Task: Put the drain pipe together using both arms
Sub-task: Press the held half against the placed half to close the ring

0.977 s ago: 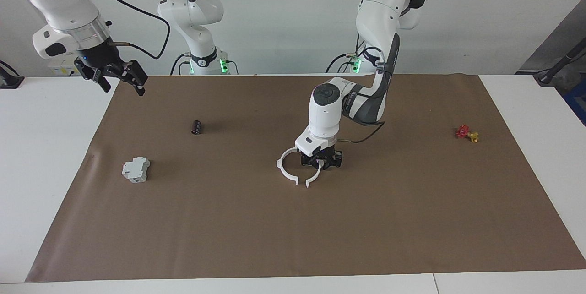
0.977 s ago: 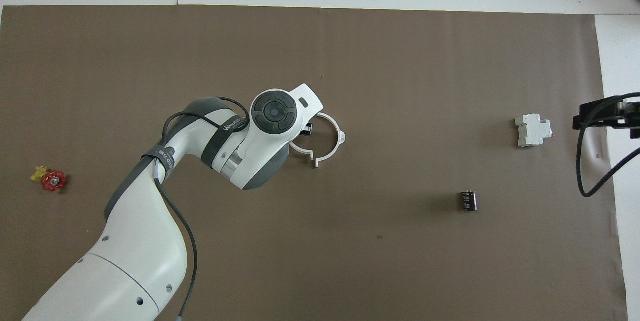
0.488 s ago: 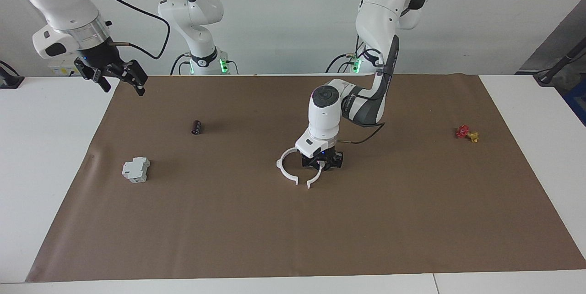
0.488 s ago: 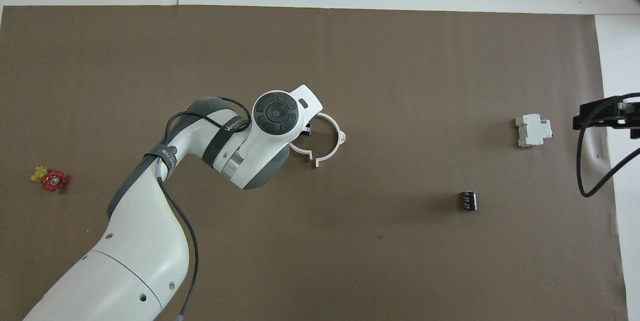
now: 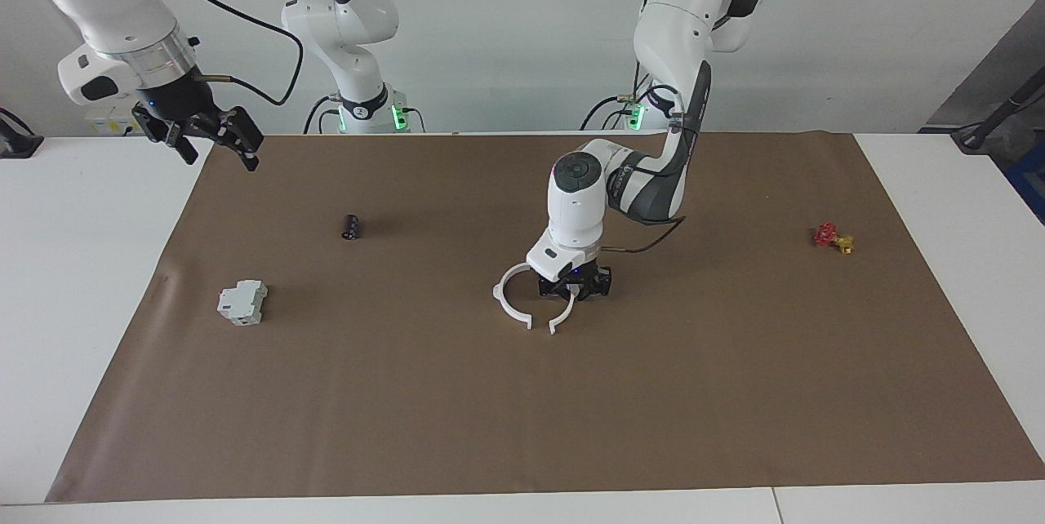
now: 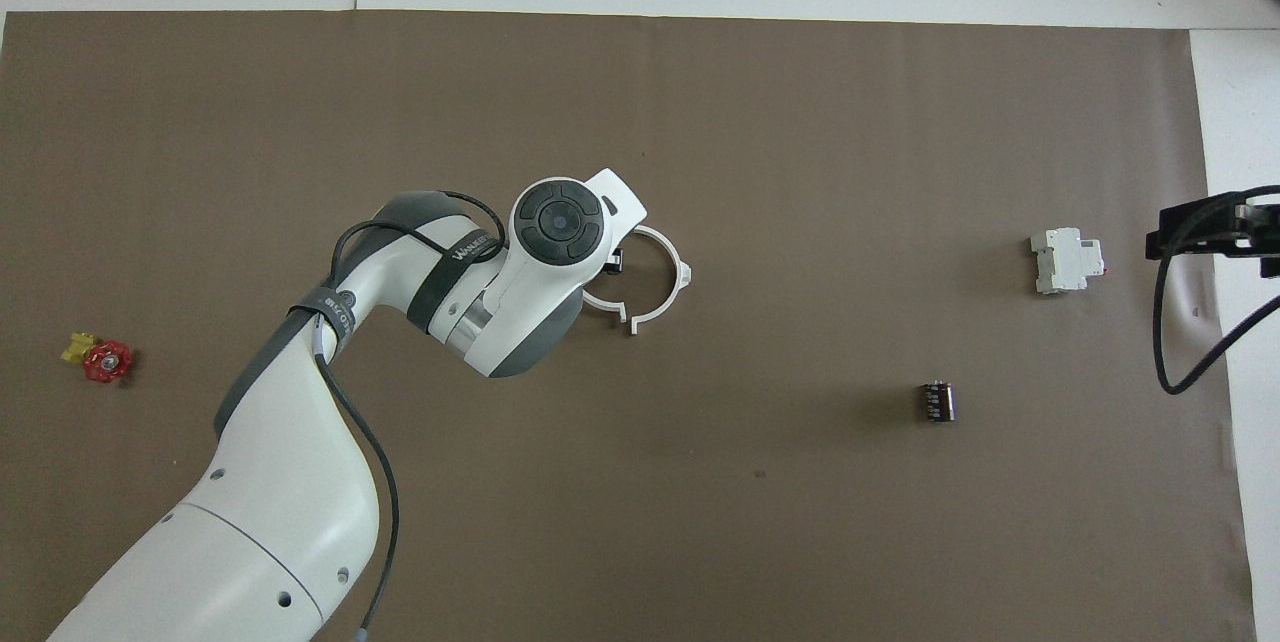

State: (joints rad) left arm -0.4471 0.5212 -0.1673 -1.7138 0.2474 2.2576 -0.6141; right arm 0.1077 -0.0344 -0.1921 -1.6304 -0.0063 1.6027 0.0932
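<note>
On the brown mat [image 5: 735, 393], the left gripper [image 5: 574, 289] sat clamped on one half-ring [image 5: 566, 313] of the drain pipe, its tabbed end just short of the other half-ring [image 5: 508, 305], while the right gripper [image 5: 214, 137] waited open, well apart.

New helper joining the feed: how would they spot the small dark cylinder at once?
Start at the brown mat and go toward the right arm's end. The cylinder lies there, nearer to the robots than the grey-white block. It is the only black thing lying on the mat, short and round.
</note>
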